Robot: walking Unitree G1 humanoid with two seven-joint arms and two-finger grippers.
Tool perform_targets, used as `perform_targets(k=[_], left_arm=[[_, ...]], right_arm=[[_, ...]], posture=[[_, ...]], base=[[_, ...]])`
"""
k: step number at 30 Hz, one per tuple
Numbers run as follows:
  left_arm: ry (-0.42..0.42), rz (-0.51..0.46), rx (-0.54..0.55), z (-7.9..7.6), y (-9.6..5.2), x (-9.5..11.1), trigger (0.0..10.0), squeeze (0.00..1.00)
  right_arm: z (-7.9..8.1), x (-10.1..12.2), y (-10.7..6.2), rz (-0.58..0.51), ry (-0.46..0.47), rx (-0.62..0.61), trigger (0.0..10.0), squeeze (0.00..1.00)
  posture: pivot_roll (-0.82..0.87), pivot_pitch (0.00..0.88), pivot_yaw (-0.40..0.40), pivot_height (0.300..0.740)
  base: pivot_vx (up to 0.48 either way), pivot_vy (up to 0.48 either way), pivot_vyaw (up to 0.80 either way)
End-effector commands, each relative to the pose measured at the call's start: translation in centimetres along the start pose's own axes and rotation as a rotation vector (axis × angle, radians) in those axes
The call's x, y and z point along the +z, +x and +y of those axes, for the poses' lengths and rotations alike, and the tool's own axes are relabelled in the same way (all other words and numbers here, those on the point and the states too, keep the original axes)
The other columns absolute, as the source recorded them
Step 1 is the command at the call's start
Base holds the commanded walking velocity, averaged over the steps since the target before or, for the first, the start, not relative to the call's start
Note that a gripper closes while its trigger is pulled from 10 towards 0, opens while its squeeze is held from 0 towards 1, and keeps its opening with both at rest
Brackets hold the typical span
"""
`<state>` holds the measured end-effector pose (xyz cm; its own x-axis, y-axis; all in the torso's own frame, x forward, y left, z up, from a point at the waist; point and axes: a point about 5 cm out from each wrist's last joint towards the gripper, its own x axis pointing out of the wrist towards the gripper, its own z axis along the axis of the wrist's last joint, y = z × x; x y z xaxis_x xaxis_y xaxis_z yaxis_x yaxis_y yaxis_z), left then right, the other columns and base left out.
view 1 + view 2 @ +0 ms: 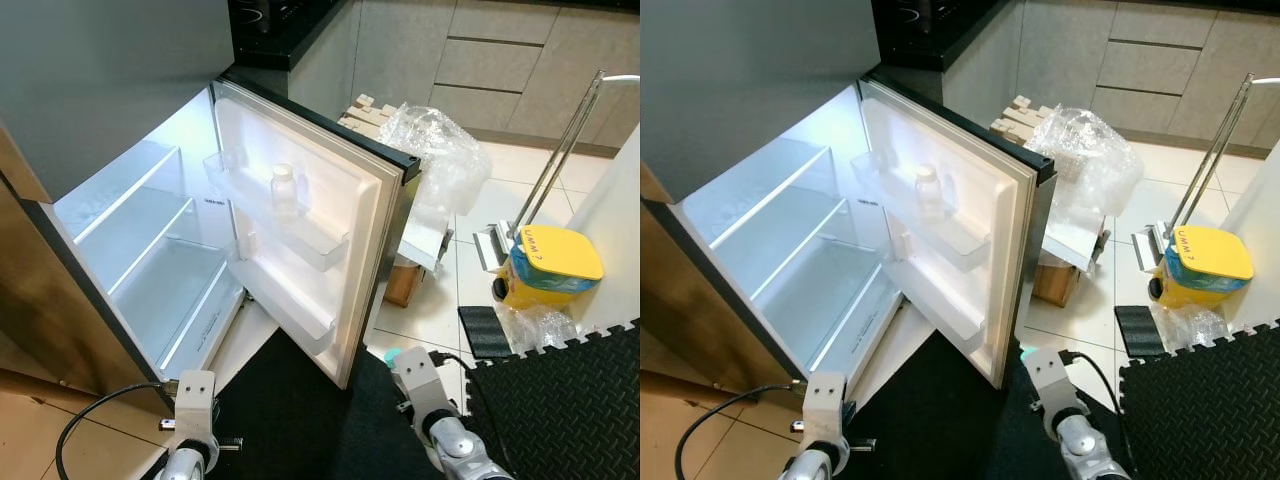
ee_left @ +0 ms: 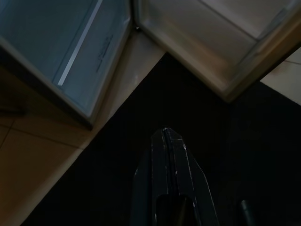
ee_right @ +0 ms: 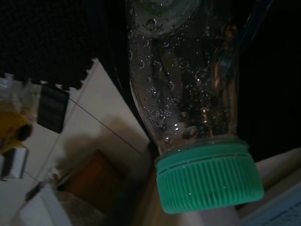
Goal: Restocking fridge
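A green-capped bottle [image 3: 188, 99] was held by the right gripper [image 3: 197, 28]; left gripper [image 2: 165, 141] fingers were closed, empty, at 6 o'clock below the open fridge [image 1: 150, 240].

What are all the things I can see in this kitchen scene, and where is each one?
Fridge: one, white inside, door open, shelves bare, at the left.
Small bottle: one, clear with white cap, in the upper door shelf.
Green-capped bottle: one, clear with bubbles inside, in the right gripper.
Plastic wrap: one crumpled clear bundle, behind the door.
Yellow bucket: one, yellow lid, on the tiled floor at the right.
Black mat: dark foam, lower right floor.
Left gripper: one, black fingers shut, low over the dark mat before the fridge.
Right gripper: one, low beside the door, holding the green-capped bottle.
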<state>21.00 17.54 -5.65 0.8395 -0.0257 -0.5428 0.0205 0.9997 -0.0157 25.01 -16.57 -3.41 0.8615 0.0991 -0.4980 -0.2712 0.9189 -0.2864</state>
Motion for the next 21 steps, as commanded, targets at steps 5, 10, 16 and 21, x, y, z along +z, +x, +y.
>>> perform_targets(k=[5, 10, 16, 21], left_arm=[[0.053, 0.032, -0.014, 0.38, -0.25, -0.56, 10.0, 0.0], [0.05, 0.007, -0.025, 0.28, -0.25, -0.33, 10.0, 0.0], [0.046, 0.011, -0.02, 0.14, -0.11, -0.21, 10.0, 0.0], [0.035, 0.006, -0.021, 0.14, -0.08, -0.12, 10.0, 0.0]], right_arm=[[0.0, -0.24, -0.1, 0.008, -0.005, 0.005, 10.0, 0.0], [0.04, -0.39, -0.17, 0.013, 0.001, 0.005, 10.0, 0.0], [0.07, -0.67, -0.28, 0.023, 0.016, 0.012, 10.0, 0.0], [-0.04, -0.73, -0.34, 0.022, 0.016, 0.017, 10.0, 0.0]], posture=[[-0.06, 0.06, 0.003, 0.74], [-0.06, 0.061, 0.005, 0.74], [-0.06, 0.065, 0.006, 0.74], [-0.06, 0.072, 0.006, 0.74]], base=[[0.0, 0.0, 0.0], [0.0, 0.0, 0.0], [0.0, 0.0, 0.0], [0.0, 0.0, 0.0]])
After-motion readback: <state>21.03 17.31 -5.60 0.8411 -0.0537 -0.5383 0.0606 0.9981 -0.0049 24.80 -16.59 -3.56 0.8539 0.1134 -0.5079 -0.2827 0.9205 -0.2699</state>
